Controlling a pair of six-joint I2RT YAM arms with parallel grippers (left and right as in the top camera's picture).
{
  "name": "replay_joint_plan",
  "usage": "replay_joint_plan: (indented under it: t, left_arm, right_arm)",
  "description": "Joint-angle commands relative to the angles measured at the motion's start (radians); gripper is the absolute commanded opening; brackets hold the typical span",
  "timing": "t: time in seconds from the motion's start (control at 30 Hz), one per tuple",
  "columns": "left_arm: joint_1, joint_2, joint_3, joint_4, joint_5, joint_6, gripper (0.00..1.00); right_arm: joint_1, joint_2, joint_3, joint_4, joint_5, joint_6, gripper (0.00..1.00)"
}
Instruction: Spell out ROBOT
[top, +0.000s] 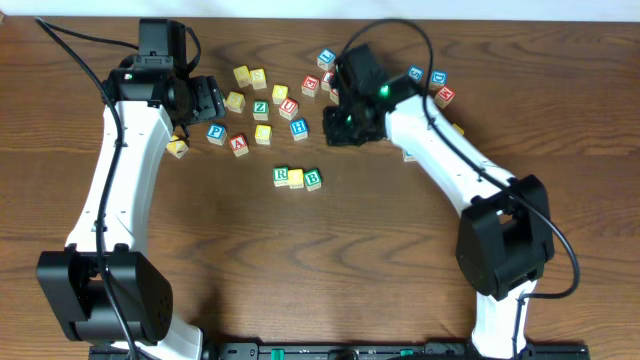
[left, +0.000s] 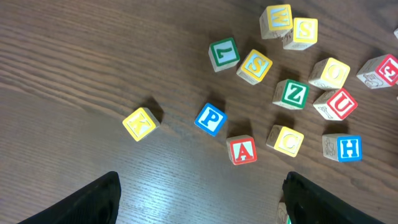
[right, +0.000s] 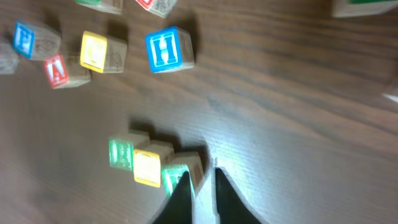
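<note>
Three blocks stand in a row mid-table: a green R (top: 281, 176), a yellow O (top: 296, 179) and a green B (top: 313, 179). The row also shows blurred in the right wrist view (right: 148, 168). My right gripper (top: 338, 132) (right: 202, 186) is shut and empty, up and to the right of the row's B end. My left gripper (top: 212, 101) (left: 199, 199) is open and empty over the loose blocks at the left. Below it lie a yellow K (left: 139, 123), a blue P (left: 210, 119) and a red A (left: 242, 150).
Several loose letter blocks lie at the back: blue H (top: 299, 129), red U (top: 288, 106), green Z (top: 260, 107), yellow O (left: 329, 73). More blocks lie behind the right arm, among them a red one (top: 445, 95). Both arm bases stand at the front edge.
</note>
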Motion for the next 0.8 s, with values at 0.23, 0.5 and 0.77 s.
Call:
replay_joint_plan:
  t: [0.23, 0.5, 0.77]
  left_arm:
    - [-0.001, 0.012, 0.199, -0.138, 0.104, 0.037, 0.83]
    - [-0.002, 0.013, 0.279, -0.230, 0.109, 0.040, 0.82]
    - [-0.007, 0.026, 0.246, -0.210, 0.152, 0.041, 0.83]
  right_arm:
    - [-0.058, -0.005, 0.343, -0.195, 0.028, -0.256, 0.39]
    - [-0.058, -0.005, 0.376, -0.171, 0.031, -0.255, 0.69]
    - [-0.061, -0.005, 0.375, -0.137, 0.039, -0.225, 0.81]
